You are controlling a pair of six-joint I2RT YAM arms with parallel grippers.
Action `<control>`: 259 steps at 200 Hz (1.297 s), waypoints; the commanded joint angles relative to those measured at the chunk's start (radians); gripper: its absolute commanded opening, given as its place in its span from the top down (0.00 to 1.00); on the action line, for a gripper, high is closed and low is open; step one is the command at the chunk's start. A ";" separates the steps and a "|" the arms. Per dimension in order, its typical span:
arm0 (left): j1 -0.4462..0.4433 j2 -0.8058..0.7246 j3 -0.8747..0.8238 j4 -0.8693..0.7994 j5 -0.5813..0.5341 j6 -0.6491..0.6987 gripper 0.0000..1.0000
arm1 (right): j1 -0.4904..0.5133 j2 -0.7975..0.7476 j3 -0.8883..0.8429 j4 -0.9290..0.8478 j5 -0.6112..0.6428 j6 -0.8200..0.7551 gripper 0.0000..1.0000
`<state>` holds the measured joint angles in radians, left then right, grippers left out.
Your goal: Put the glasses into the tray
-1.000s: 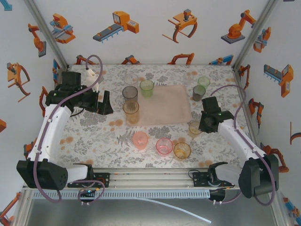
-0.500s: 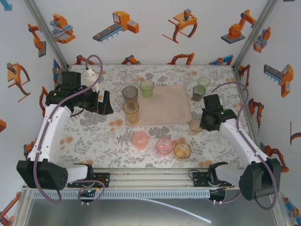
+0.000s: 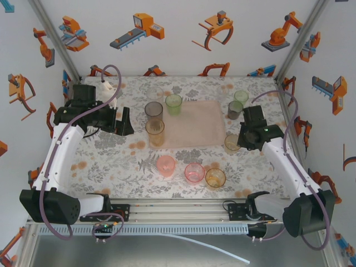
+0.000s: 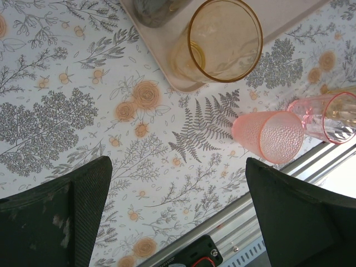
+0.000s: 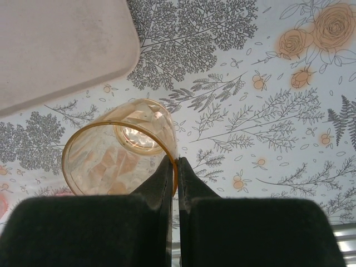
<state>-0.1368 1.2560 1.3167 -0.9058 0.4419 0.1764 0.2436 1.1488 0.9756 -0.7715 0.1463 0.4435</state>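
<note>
- Amber tumbler (image 5: 111, 161), beside the pink tray (image 5: 55, 50): rim wall pinched between the clenched right jaws.
- Left jaws: spread wide above the floral worktop (image 4: 67, 111).

White arms (image 3: 61, 150), black joints (image 3: 53, 204), purple cables (image 3: 113, 69)

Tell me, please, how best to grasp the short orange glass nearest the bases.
Probably pinch its rim from above, one finger inside: the short orange glass stands upright, mouth open. Take the right side; the clear pink glass crowds its left.
</note>
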 commanded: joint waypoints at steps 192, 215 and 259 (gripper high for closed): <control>0.012 -0.035 0.031 -0.010 0.009 0.003 0.03 | 0.237 0.703 0.736 0.057 -0.068 -0.081 0.92; 0.014 -0.033 0.035 -0.011 0.012 0.000 0.03 | 0.261 0.788 0.821 0.058 -0.081 -0.084 0.92; 0.014 -0.026 0.042 -0.013 0.015 0.001 0.03 | 0.312 0.915 0.954 0.035 -0.075 -0.101 0.92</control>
<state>-0.1291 1.2411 1.3289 -0.9058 0.4419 0.1768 0.5285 2.0277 1.8534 -0.7246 0.0700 0.3653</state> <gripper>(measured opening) 0.972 0.078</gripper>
